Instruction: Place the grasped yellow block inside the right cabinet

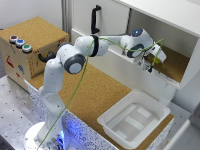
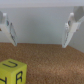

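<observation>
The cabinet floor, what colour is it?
Brown cork, speckled; the cabinet floor shows best in the wrist view, under the yellow block.

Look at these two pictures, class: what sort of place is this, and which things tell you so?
Most likely a robotics lab test bench. A white robot arm is bolted to a perforated metal table, reaching into a mock white cabinet with a cork floor, beside a box with coloured push buttons.
</observation>
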